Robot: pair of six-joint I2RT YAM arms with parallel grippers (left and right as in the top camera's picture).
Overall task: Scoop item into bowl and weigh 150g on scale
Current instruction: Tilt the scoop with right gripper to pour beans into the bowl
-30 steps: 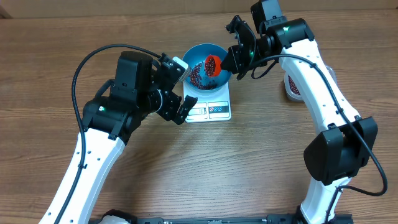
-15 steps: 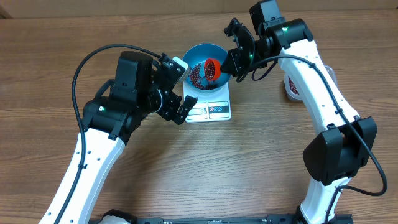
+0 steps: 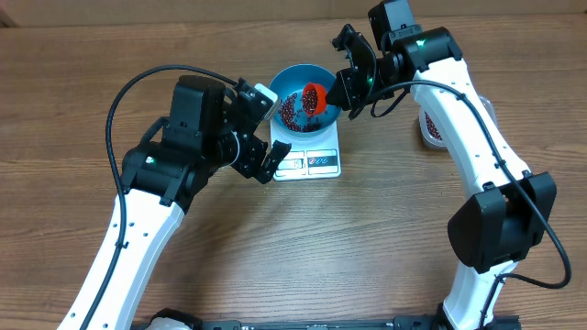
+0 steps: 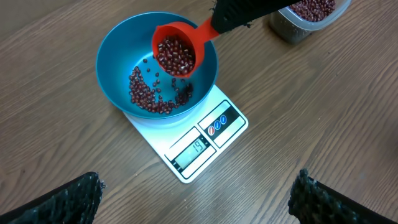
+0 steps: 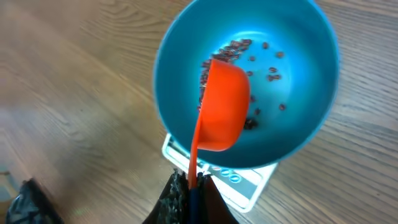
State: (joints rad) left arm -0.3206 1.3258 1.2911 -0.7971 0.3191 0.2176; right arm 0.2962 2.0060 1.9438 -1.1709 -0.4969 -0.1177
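Pouring: a red-orange scoop (image 5: 224,106) is held tipped over the blue bowl (image 4: 115,62), above the scale (image 4: 199,146); beans (image 4: 175,53) are seen in its cup.
Right gripper (image 3: 343,89): the jaws are shut tight on the scoop's handle, above the far end of the scale.
Left gripper (image 3: 271,128): the jaws are spread wide and nothing is held; it is kept just beside the scale, on the left arm's side.
Bowl: it is set on top of the scale, at the end away from the display.
Beans: a loose patch of small dark red ones is spread on the bowl's floor, over the scale.
Scale: it is white and flat and laid on the wooden table (image 4: 298,124); its display is lit, but the digits cannot be read for sure.
Tub (image 4: 305,18): a clear tub with more beans is placed well apart from the scale, on the right arm's side.
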